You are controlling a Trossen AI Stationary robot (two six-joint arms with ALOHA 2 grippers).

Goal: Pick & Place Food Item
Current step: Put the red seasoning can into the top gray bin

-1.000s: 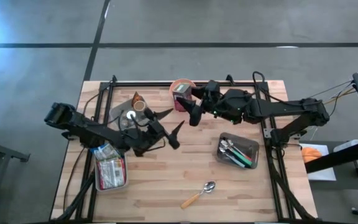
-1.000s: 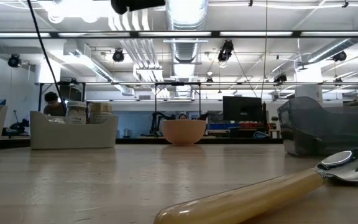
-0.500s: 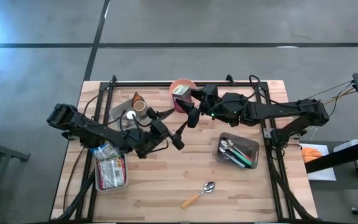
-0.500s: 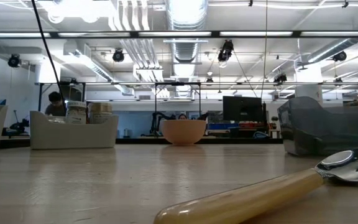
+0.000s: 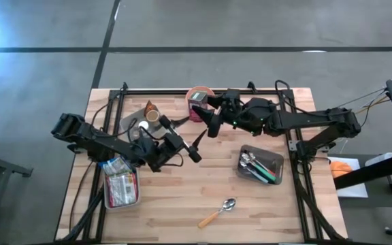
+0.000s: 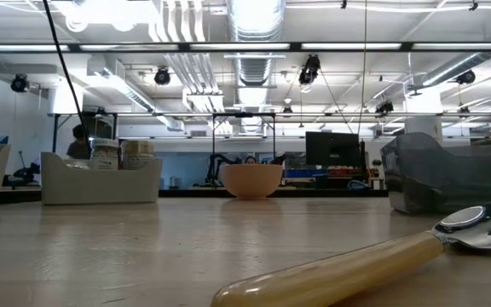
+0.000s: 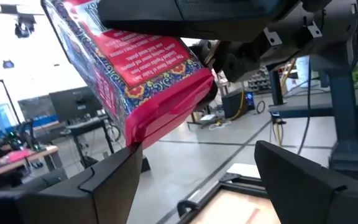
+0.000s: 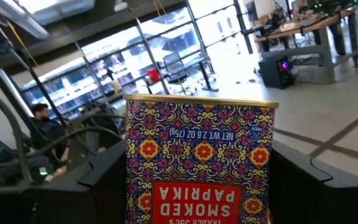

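At the near edge of the table (image 5: 175, 197) a wooden-handled spoon (image 5: 216, 211) lies loose, well apart from both arms and out of harm's way. Further in, the left tool (image 5: 190, 146) hangs over the table's middle with its fingers spread and nothing between them, pointed up at the paprika tin (image 8: 199, 167). Beyond it, the right tool (image 5: 211, 124) is clamped on that red, patterned tin, holding it in the air just in front of the pink bowl (image 5: 201, 95) at the far edge.

The two tools stand near each other, so the main risk looks like a bump: if either arm swings inward, the left fingers (image 7: 104, 180) could strike the tin and twist it in the grip. The tin's sides look smooth, so a knock or an early release would probably drop it onto the table or against the bowl. Farther right, the bin of cutlery (image 5: 260, 165) sits clear.
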